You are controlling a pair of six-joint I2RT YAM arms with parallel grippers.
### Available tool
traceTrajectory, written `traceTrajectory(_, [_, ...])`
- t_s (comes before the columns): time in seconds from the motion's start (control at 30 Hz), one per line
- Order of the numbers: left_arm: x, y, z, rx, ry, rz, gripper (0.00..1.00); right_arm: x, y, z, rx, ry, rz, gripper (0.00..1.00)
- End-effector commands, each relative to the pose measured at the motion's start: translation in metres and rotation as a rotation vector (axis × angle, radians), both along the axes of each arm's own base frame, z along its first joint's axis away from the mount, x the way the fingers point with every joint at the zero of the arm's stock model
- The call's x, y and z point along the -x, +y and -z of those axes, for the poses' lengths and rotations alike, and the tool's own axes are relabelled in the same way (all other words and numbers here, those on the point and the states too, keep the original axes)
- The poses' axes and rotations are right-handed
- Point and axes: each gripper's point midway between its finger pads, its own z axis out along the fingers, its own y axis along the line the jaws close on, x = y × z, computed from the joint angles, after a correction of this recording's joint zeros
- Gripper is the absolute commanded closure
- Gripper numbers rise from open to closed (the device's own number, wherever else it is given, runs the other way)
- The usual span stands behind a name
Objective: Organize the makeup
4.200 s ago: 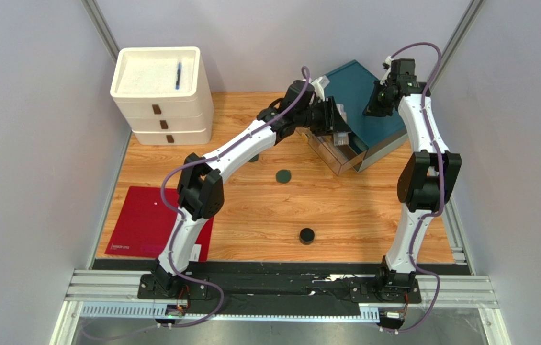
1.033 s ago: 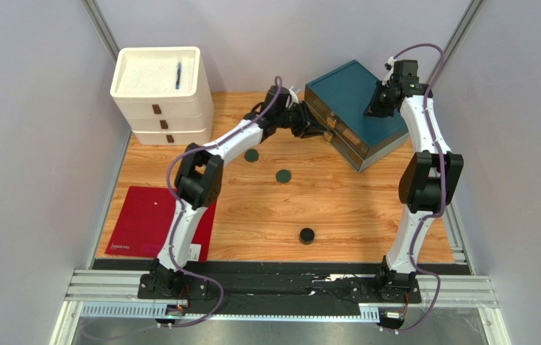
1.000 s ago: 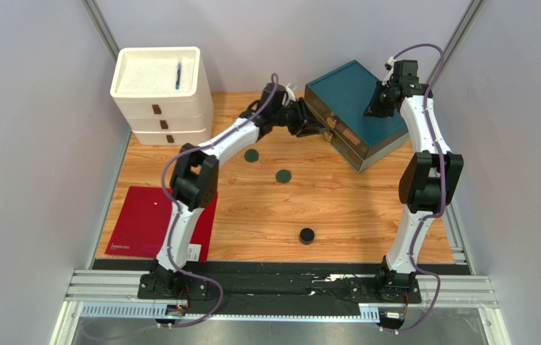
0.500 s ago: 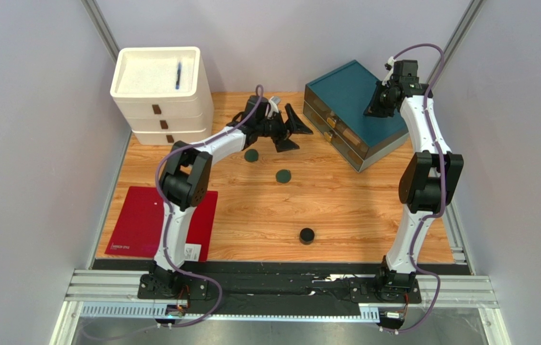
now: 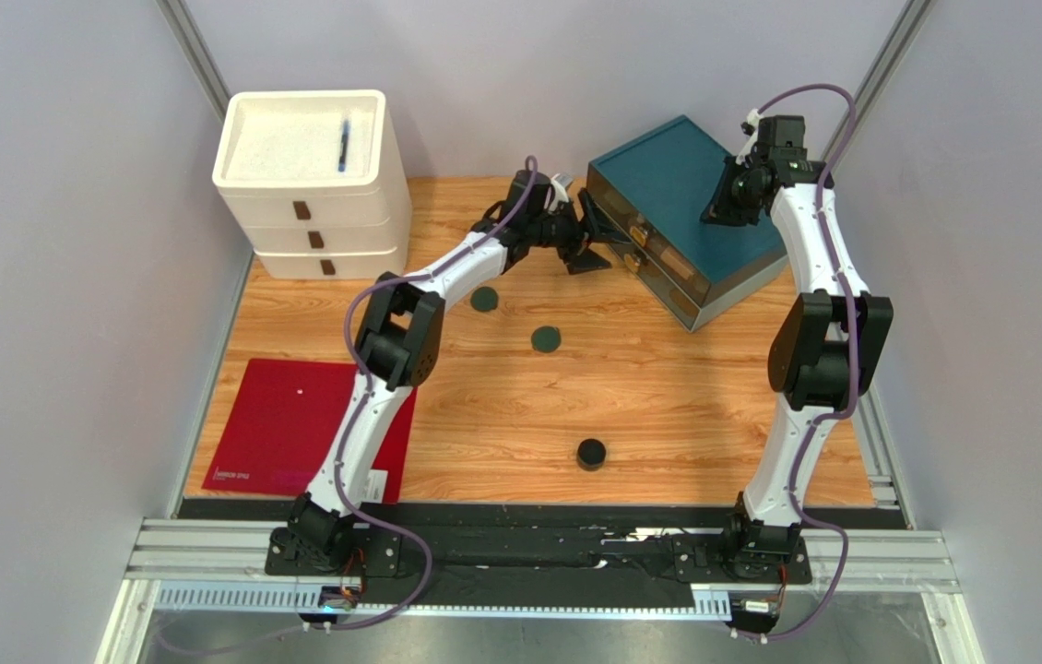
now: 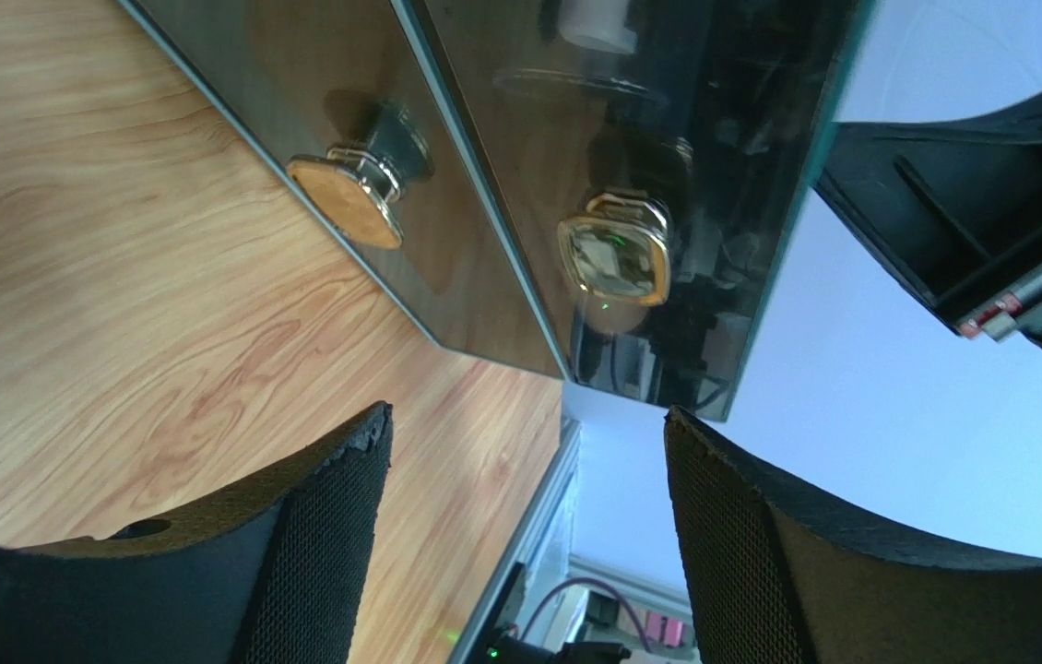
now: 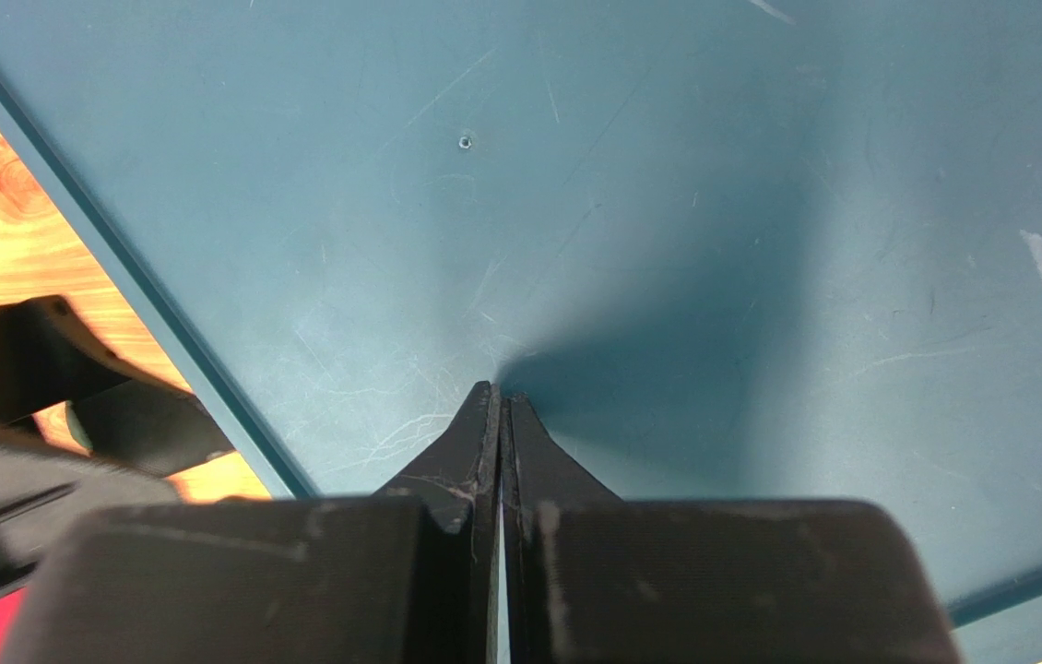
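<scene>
Two flat dark-green discs (image 5: 485, 299) (image 5: 546, 338) lie on the wooden table, with a black round jar (image 5: 592, 453) nearer the front. My left gripper (image 5: 595, 238) is open and empty, just in front of the teal drawer box (image 5: 686, 187). In the left wrist view the left gripper (image 6: 527, 415) faces the two shut glass drawer fronts, with gold knobs (image 6: 354, 194) (image 6: 613, 256) just ahead of the fingertips. My right gripper (image 5: 723, 208) is shut, and its tips (image 7: 499, 394) rest on the box's teal top (image 7: 762, 208). No bottles are in view.
A white three-drawer unit (image 5: 308, 180) stands at the back left with a blue pen (image 5: 344, 144) in its top tray. A red mat (image 5: 277, 429) lies at the front left. Grey walls close in both sides.
The drawer that stood open earlier is shut. My left gripper backed away left and opened wide, then swung back to the drawer fronts. The right arm has not moved.
</scene>
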Motion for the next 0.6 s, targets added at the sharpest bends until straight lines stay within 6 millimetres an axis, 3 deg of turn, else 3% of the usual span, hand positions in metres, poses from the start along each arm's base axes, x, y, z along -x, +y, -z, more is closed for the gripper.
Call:
traceTrajectory(0.0, [0.005,-0.022,0.021,-0.012,0.116,0.011,0.25,0.04,-0.016,0.055,0.037,0.238,0.039,1.0])
traceTrajectory(0.23, [-0.002,-0.018,0.033,-0.058,0.128,-0.054,0.44,0.039,-0.021,0.054,0.027,0.235,0.051,1.0])
traceTrajectory(0.57, [-0.016,-0.025,0.044,-0.051,0.139,-0.098,0.46,0.039,-0.026,0.054,0.004,0.235,0.064,1.0])
